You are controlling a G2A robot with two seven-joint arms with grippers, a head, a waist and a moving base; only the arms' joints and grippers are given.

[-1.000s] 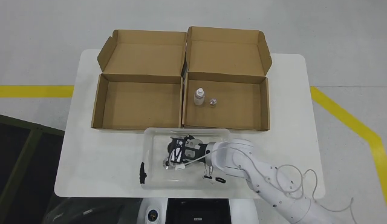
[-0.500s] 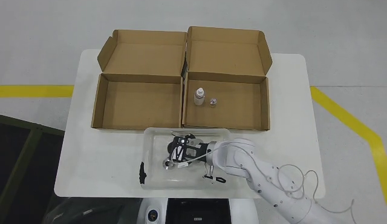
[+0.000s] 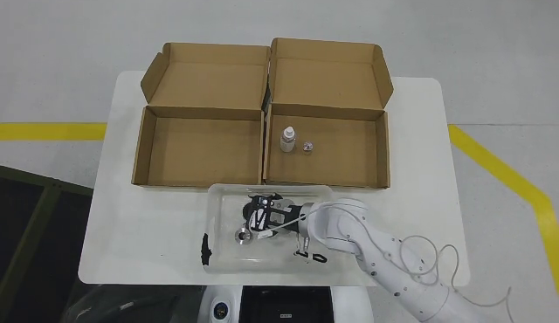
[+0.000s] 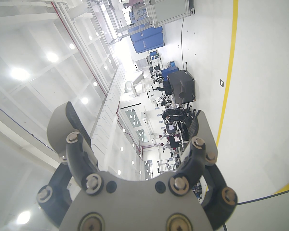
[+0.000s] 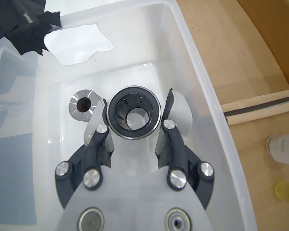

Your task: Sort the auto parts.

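Two open cardboard boxes sat side by side toward 12 o'clock on the white table (image 3: 419,148), the left box (image 3: 199,148) bare and the right box (image 3: 349,153) holding a small white bottle (image 3: 287,139) and a tiny metal piece (image 3: 307,147). At 6 o'clock stood a clear plastic bin (image 3: 218,196), and the right gripper (image 5: 136,98) was down inside it, spread around a linear bearing (image 5: 125,108) standing on end toward the bin's back left. One pad looked to touch the bearing's steel rim, the other sat just beside it, so nothing was pinched yet. A slotted steel collet (image 5: 83,105) stood just beside the bearing, toward 8 o'clock in the bin in the top view, close against one finger. A scrap of black tape (image 5: 42,29) hung on the bin's rim at 7 o'clock. The left gripper (image 4: 133,111) was spread and empty, pointed off into the room. The bearing was probably heavy for its size, rigid, and smooth on its outer shell, so it could slip or roll once tipped. The safest hold seemed to be across the round outer wall, square and mid-height, with firm pressure. The collet risked being nudged or caught by the near finger during closing.
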